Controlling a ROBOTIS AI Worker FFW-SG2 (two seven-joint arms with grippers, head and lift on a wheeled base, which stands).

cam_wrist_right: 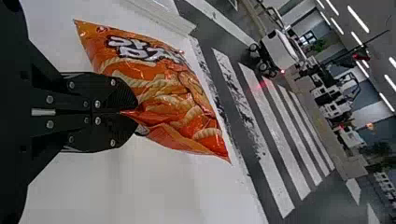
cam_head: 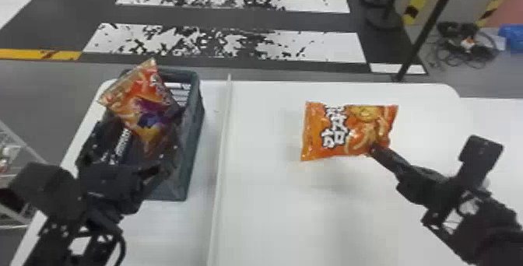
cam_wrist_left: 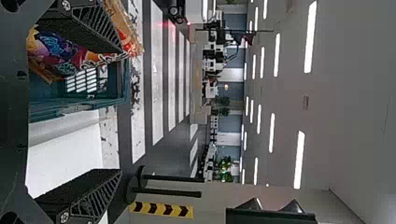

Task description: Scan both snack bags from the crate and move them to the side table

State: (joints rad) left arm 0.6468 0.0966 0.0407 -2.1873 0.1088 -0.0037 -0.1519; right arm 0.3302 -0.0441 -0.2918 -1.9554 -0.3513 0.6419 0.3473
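Observation:
My right gripper [cam_head: 371, 148] is shut on the lower right part of an orange snack bag [cam_head: 330, 129], held over the white table. In the right wrist view, the pinched edge of the orange bag [cam_wrist_right: 163, 88] lies between the tips of the right gripper [cam_wrist_right: 135, 112]. The left gripper [cam_head: 126, 154] is open above the near part of the dark green crate [cam_head: 194, 129]. A second snack bag [cam_head: 136, 98], orange and purple, stands tilted in the crate, its top above the rim. In the left wrist view, the left gripper [cam_wrist_left: 84, 112] has one finger partly covering this bag [cam_wrist_left: 60, 53].
A raised white strip [cam_head: 221, 148] runs along the white table [cam_head: 264, 207] between crate and orange bag. Another white surface [cam_head: 490, 129] adjoins at the right. Beyond the table stands a black pole [cam_head: 428, 32]; a wire rack [cam_head: 19, 140] is at far left.

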